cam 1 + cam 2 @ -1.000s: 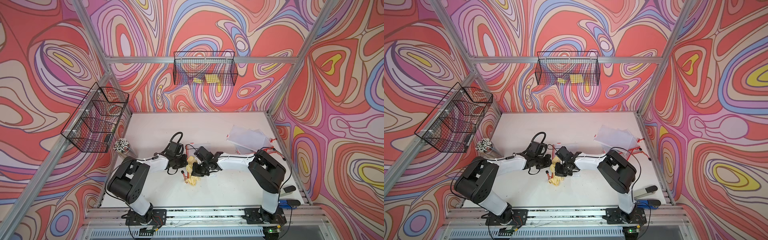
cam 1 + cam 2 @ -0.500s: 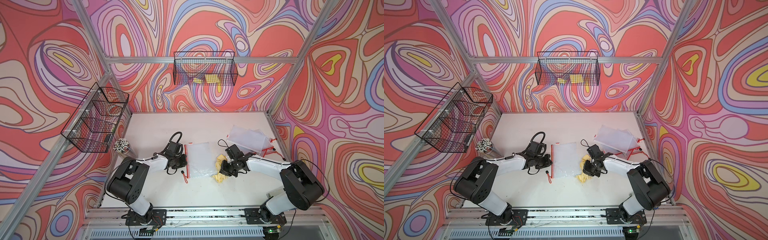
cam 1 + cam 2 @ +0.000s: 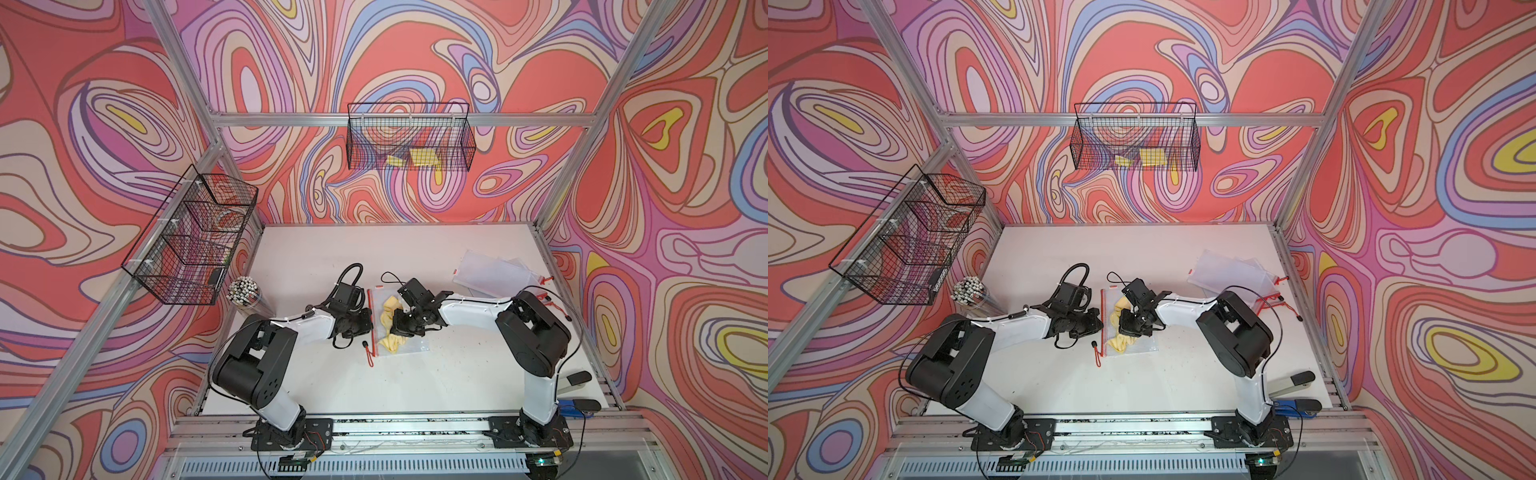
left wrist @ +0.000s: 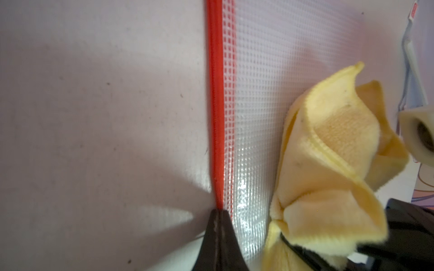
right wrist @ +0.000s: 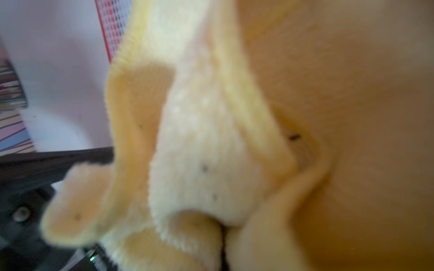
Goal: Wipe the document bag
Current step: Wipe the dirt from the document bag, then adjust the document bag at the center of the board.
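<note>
The white bench (image 3: 332,257) carries everything. A loose pile of spare clear bags (image 3: 490,272) lies towards its far right corner, well apart from the work.

The document bag (image 3: 409,347) lies flat near the middle of the bench, between the two arms. It is a clear, glossy pouch with a fine woven grid (image 4: 258,93), and a red zipper strip (image 4: 216,93) runs straight along the edge facing the left arm.

A crumpled yellow cloth (image 3: 390,343) sits on the bag and covers much of its surface in both top views. It is soft and fleecy, with a stitched hem and a few dark specks (image 5: 199,140).

The right claw (image 3: 1129,328) is closed on the cloth and holds it bunched against the bag. The left claw (image 4: 218,220) has its tips pressed together, resting at the red zipper edge. I cannot tell whether it pinches the strip.

A thin red pull cord (image 3: 368,353) trails off the bag's near corner onto the bench.
</note>
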You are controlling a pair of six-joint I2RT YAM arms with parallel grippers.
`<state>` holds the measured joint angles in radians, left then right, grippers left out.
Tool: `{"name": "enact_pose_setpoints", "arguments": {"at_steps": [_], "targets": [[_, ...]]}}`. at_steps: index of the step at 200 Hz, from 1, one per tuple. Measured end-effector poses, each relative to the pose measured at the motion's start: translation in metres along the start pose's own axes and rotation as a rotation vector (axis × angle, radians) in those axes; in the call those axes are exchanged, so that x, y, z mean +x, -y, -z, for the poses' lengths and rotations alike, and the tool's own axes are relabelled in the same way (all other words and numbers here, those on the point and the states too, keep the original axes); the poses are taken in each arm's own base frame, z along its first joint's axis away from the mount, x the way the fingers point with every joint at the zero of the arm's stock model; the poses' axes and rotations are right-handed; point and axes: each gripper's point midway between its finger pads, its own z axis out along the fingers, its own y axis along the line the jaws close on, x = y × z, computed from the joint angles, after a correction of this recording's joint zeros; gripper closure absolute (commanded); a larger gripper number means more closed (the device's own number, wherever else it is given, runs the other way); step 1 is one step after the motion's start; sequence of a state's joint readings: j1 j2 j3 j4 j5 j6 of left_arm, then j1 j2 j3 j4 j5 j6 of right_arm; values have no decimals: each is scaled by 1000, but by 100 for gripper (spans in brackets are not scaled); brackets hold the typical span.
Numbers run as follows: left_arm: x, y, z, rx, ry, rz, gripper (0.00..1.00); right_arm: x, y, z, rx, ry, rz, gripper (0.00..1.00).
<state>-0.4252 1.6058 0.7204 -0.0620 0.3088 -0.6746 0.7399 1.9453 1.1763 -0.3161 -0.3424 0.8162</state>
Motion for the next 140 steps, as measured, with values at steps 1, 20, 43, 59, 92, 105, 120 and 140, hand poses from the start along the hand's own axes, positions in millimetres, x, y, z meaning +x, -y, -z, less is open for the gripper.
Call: {"name": "enact_pose_setpoints", "arguments": {"at_steps": [1, 20, 43, 59, 92, 105, 120, 140], "targets": [[0, 0, 0, 0, -1, 0, 100, 0, 0, 0, 1, 1, 0, 100], [1, -1, 0, -3, -3, 0, 100, -10, 13, 5, -16, 13, -17, 100], [2, -1, 3, -5, -7, 0, 100, -22, 53, 29, -1, 55, -77, 100], [3, -1, 9, -9, -2, -2, 100, -30, 89, 53, 43, 93, -137, 100], [-8, -11, 42, -50, 61, 17, 100, -31, 132, 82, 160, 134, -187, 100], [-13, -13, 61, -64, 100, 20, 100, -30, 133, 82, 168, 131, -177, 100], [-17, -12, 86, -92, 133, 7, 100, -30, 132, 81, 166, 130, -173, 100], [-29, -2, 127, -128, 203, -29, 100, -31, 130, 79, 154, 127, -171, 100]]}}
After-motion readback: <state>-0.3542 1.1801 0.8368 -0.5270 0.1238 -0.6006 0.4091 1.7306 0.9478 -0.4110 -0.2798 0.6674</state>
